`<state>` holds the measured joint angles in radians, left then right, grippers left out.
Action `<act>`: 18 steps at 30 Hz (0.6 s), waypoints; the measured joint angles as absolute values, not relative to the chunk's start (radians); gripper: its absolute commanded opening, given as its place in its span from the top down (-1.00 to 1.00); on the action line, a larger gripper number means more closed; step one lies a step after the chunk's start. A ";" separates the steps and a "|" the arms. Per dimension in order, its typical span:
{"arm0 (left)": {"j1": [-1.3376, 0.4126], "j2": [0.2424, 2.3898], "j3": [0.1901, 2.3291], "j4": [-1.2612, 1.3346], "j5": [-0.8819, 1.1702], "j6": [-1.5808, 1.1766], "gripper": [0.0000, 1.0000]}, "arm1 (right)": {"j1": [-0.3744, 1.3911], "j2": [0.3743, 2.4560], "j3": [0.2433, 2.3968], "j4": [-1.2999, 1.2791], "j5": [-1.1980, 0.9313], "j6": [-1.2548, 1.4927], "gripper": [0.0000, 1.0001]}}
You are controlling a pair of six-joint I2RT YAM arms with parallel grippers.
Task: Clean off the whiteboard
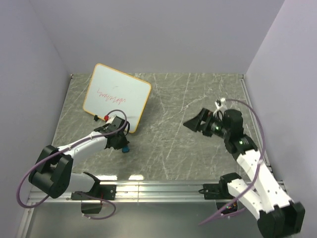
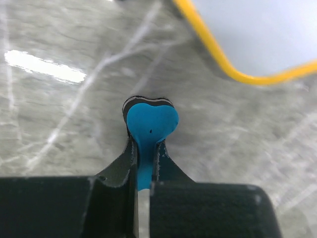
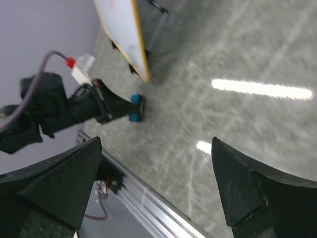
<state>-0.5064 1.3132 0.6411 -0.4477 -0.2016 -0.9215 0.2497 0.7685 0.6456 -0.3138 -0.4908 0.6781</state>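
Currently, the small square whiteboard with a thin orange frame (image 1: pixel 116 96) stands tilted at the far left of the grey marbled table (image 1: pixel 188 153). It rests on small black clip feet (image 1: pixel 95 117) and carries red scribbles (image 1: pixel 110 95) across its middle. Just near of its near right corner, the left gripper (image 1: pixel 124 145) is clamped on a small blue eraser (image 2: pixel 150 121), close to the tabletop, with the left arm stretched low. The right gripper (image 1: pixel 194 124) hovers well apart on the right, pointing left, fingers spread wide.
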 measured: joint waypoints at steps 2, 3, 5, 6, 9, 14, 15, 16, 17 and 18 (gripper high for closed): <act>-0.510 1.312 0.670 -0.473 -0.183 -0.914 0.99 | 0.255 0.867 0.710 -0.241 -0.515 0.679 -0.91; -0.512 1.309 0.694 -0.493 -0.180 -0.909 0.99 | 0.258 0.916 0.742 -0.221 -0.527 0.681 -0.89; -0.513 1.295 0.755 -0.519 -0.183 -0.894 0.99 | 0.274 1.042 0.825 -0.163 -0.556 0.680 -0.85; -0.513 1.287 0.786 -0.532 -0.186 -0.884 0.99 | 0.281 1.100 0.867 -0.152 -0.570 0.682 -0.85; -0.513 1.257 0.898 -0.559 -0.205 -0.854 0.99 | 0.306 1.295 1.013 -0.102 -0.598 0.679 -0.83; -0.513 1.257 1.085 -0.583 -0.208 -0.778 0.99 | 0.347 1.618 1.322 -0.079 -0.637 0.676 -0.77; -0.513 1.258 1.113 -0.590 -0.208 -0.763 0.99 | 0.354 1.664 1.373 -0.080 -0.639 0.673 -0.77; -0.513 1.259 1.132 -0.593 -0.208 -0.748 0.99 | 0.365 1.727 1.444 -0.088 -0.644 0.670 -0.77; -0.512 1.259 1.150 -0.595 -0.208 -0.734 0.99 | 0.376 1.781 1.513 -0.099 -0.646 0.668 -0.77; -0.510 1.259 1.161 -0.599 -0.208 -0.719 0.99 | 0.388 1.848 1.593 -0.101 -0.647 0.663 -0.76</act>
<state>-0.5098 1.2594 1.1614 -0.5987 -0.2077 -0.7185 0.3878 1.8484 1.5929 -0.1005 -0.6468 0.6628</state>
